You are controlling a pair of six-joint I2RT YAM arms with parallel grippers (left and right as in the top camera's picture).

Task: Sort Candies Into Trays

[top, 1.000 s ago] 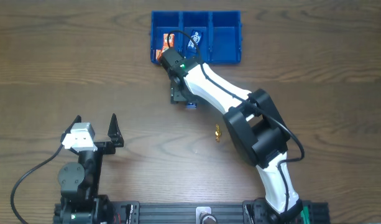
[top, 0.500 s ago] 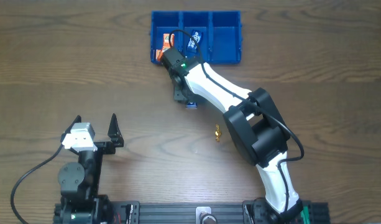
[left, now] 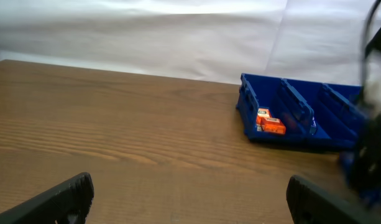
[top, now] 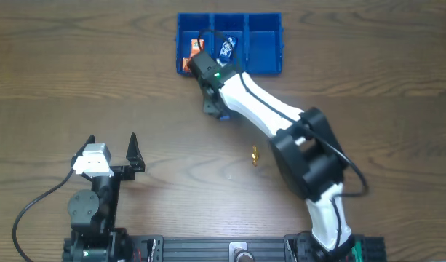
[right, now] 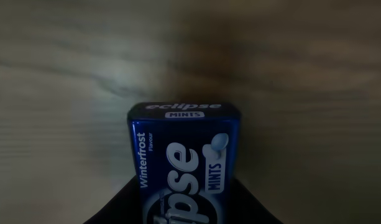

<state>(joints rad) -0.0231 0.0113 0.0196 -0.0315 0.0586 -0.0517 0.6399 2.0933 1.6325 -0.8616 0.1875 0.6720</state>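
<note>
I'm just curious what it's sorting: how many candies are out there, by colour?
Orange packets: 2, as far as I can tell, both in the blue tray's end compartment.
Blue: 2, a blue mint tin held by the right gripper and a blue-and-white packet in the tray.
Gold candy: 1, on the table.
Total: 5.

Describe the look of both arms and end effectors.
The right arm has white links, black joints, a black cable, a green light. The left arm is black, with a black cable, a white block and an end effector of two dark pointed fingers.
</note>
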